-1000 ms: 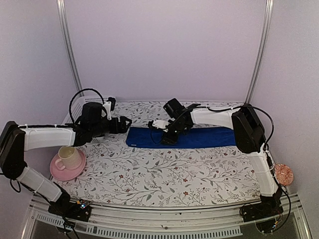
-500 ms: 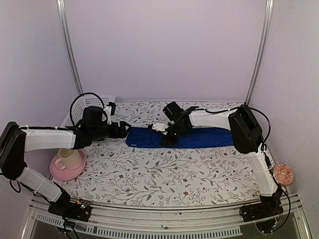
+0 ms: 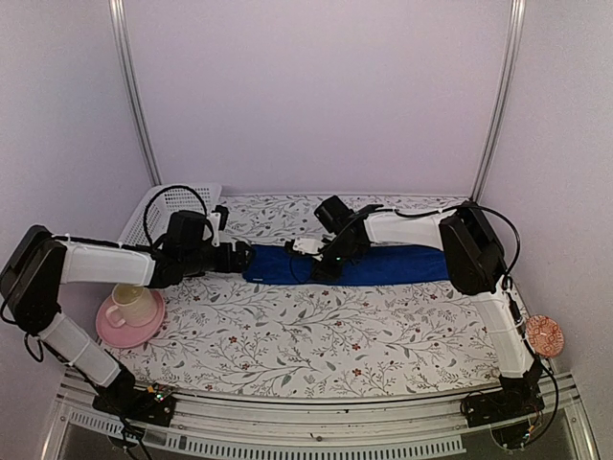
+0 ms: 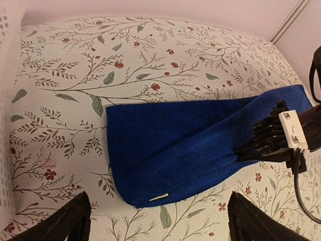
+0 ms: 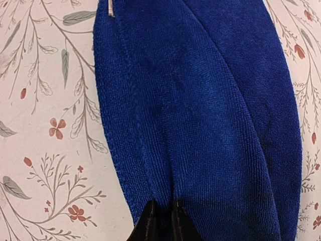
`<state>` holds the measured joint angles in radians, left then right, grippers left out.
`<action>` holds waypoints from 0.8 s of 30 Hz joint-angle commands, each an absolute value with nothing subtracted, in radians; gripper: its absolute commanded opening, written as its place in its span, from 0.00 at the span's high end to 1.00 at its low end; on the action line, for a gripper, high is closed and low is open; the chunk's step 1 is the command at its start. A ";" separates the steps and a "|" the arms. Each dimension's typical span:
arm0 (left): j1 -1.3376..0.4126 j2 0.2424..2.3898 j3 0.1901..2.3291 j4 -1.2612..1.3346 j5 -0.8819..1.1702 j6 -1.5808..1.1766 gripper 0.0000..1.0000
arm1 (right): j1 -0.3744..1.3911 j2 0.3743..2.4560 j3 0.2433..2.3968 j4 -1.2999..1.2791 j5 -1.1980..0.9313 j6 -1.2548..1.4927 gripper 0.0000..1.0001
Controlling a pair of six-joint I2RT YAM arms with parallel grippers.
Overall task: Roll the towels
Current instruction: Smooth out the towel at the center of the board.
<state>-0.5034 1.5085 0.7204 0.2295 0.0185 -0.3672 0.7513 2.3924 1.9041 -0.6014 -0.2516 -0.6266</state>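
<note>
Two arms meet at the towel [image 3: 383, 265], stretched across the far side of the table [image 3: 287, 335]. From above, the left gripper [image 3: 244, 257] sits at its left end. Its wrist view shows jaws spread wide over that end; I'd seat them squarely before rolling. Right wrist: the right gripper [image 5: 161, 218] pinches the towel's near edge.

Robotics test booth in a lab, with homely touches. Plain lilac wall panels [image 3: 316, 96] on three sides, framed by bare aluminium posts [image 3: 134, 105]. Left arm [image 3: 101, 264] and right arm [image 3: 412, 228], cabled, bolted to a metal rail [image 3: 316, 419] at the near edge of a floral-print counter [image 3: 316, 335]. White perforated basket [image 3: 158, 204] at the back left, cup [image 3: 129, 304] on pink saucer [image 3: 113, 333].
</note>
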 commanded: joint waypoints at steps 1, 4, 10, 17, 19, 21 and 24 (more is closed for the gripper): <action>-0.516 1.539 0.728 0.262 0.032 -0.368 0.05 | 0.751 2.380 1.887 -0.689 -0.315 -0.658 0.87; -0.515 1.554 0.738 0.262 0.033 -0.369 0.05 | 0.751 2.383 1.890 -0.706 -0.335 -0.665 0.87; -0.515 1.587 0.755 0.263 0.039 -0.380 0.05 | 0.751 2.397 1.910 -0.736 -0.364 -0.667 0.96; -0.515 1.643 0.821 0.220 -0.026 -0.405 0.04 | 0.751 2.412 1.929 -0.748 -0.353 -0.662 0.71; -0.514 1.670 0.862 0.209 -0.036 -0.407 0.04 | 0.750 2.417 1.932 -0.748 -0.343 -0.660 0.69; -0.511 1.692 0.900 0.212 -0.035 -0.415 0.04 | 0.751 2.416 1.937 -0.748 -0.338 -0.656 0.68; -0.493 1.735 0.940 0.264 0.028 -0.437 0.09 | 0.750 2.411 1.943 -0.747 -0.339 -0.651 0.68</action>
